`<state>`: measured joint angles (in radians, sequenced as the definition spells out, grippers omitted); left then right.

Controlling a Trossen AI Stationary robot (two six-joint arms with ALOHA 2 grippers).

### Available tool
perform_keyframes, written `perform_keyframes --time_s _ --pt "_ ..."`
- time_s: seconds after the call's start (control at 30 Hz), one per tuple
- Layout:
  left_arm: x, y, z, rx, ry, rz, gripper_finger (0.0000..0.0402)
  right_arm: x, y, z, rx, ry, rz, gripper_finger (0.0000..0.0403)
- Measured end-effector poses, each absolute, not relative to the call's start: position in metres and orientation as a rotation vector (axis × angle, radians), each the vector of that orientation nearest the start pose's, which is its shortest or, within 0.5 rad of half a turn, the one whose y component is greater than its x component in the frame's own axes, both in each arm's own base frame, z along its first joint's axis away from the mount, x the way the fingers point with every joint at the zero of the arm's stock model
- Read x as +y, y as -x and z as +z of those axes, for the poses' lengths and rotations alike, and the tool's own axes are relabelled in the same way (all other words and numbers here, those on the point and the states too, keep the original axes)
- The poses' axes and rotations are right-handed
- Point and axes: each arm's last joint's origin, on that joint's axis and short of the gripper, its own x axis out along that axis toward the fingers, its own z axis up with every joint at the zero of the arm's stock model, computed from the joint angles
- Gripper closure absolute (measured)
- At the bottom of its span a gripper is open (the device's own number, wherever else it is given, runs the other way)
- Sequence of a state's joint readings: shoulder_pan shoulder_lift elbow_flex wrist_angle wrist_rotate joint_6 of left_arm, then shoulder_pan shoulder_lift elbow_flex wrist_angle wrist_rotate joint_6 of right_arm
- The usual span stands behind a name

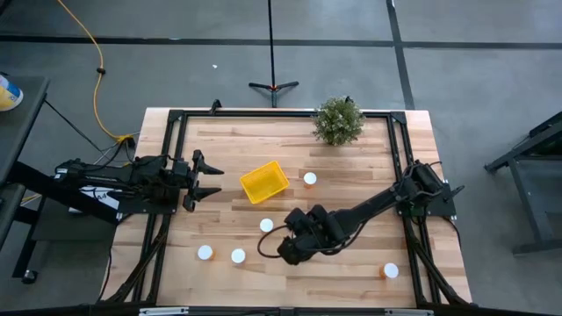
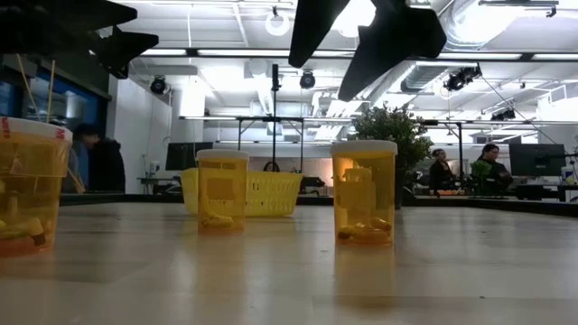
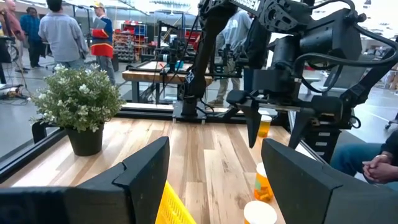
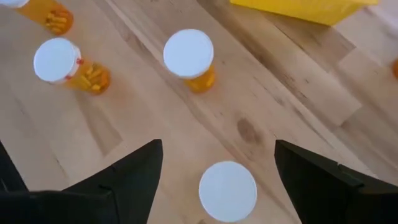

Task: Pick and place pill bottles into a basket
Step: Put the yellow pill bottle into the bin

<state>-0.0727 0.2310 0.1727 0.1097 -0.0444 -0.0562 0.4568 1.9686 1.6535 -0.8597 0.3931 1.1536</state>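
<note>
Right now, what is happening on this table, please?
A two-armed robot is clearing pill bottles into the yellow basket, which looks empty. The right gripper hangs open above one pill bottle near the table's middle, not yet gripping it. Other pill bottles stand upright around the wooden table. The left gripper waits open beside the basket, holding nothing. A potted plant stands at the far edge.

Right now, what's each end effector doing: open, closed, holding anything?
Left end effector: open, empty, beside the basket.
Right end effector: open, empty, above a pill bottle.
</note>
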Motion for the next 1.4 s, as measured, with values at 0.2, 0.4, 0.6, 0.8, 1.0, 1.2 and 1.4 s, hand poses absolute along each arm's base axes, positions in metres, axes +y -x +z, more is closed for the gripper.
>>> perform_keyframes --time_s 0.2,0.4,0.6,0.8,1.0,1.2,1.4 --pt "-0.006 -0.107 0.215 -0.052 0.057 -0.029 0.0112 0.177 -0.368 0.238 0.973 -0.587 -0.542 0.0100" --pt "-0.007 -0.107 0.215 -0.051 0.057 -0.029 0.0112 0.180 -0.368 0.234 0.976 -0.621 -0.566 0.0100" --pt "-0.006 -0.107 0.215 -0.050 0.057 -0.028 0.0112 0.183 -0.372 0.220 1.021 -0.621 -0.575 0.0100" --pt "-0.006 -0.107 0.215 -0.051 0.057 -0.027 0.0112 0.182 -0.372 0.218 1.001 -0.594 -0.596 0.0100" --pt "-0.006 -0.107 0.214 -0.045 0.056 -0.027 0.0112 0.184 -0.374 0.209 1.043 -0.581 -0.584 0.0100" --pt "-0.006 -0.107 0.214 -0.045 0.052 -0.027 0.0112 0.187 -0.374 0.203 1.071 -0.546 -0.564 0.0100" --pt "-0.006 -0.107 0.214 -0.045 0.052 -0.027 0.0112 0.187 -0.374 0.202 1.075 -0.498 -0.549 0.0100"
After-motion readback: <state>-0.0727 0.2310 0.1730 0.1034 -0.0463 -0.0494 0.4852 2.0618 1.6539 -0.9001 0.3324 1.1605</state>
